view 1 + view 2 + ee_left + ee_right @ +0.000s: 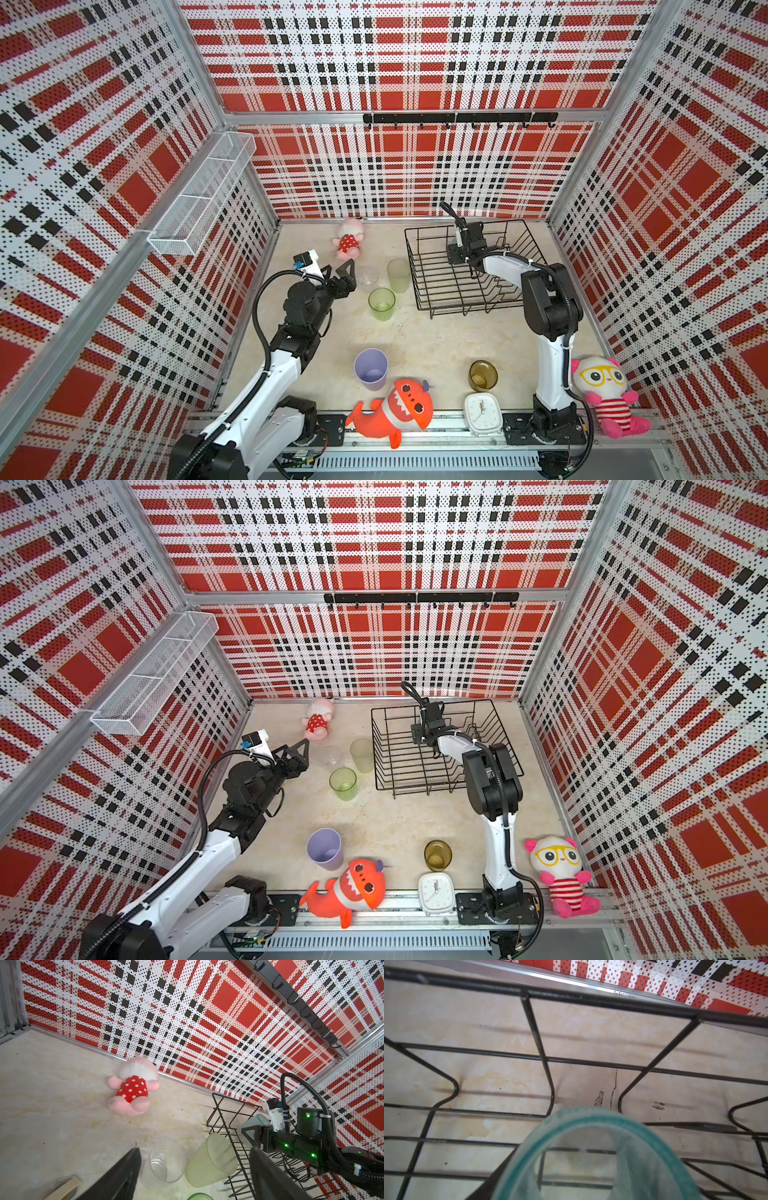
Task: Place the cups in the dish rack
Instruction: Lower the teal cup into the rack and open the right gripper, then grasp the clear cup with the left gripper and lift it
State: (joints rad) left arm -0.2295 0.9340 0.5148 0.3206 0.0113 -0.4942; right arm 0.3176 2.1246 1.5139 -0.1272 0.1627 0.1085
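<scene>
Because they stand well behind both sets of jaws, the lilac cup (371, 369) and the short amber cup (483, 375), nearest us, read as later picks. Farther on, the translucent green cup (382, 304) stands off to one side of the left gripper (353, 273), whose jaws are spread wide and hold nothing. The clear glass (368, 276) sits just ahead of their gap, with the frosted yellow-green cup (399, 275) just past it beside the dish rack (411, 270). We judge the glass the intended grasp. Farthest, the right gripper (250, 1129) is closed around the pale teal cup (591, 1118), tilted inside the rack, presumably for setting down. Whether it touches the floor wires we cannot tell.
</scene>
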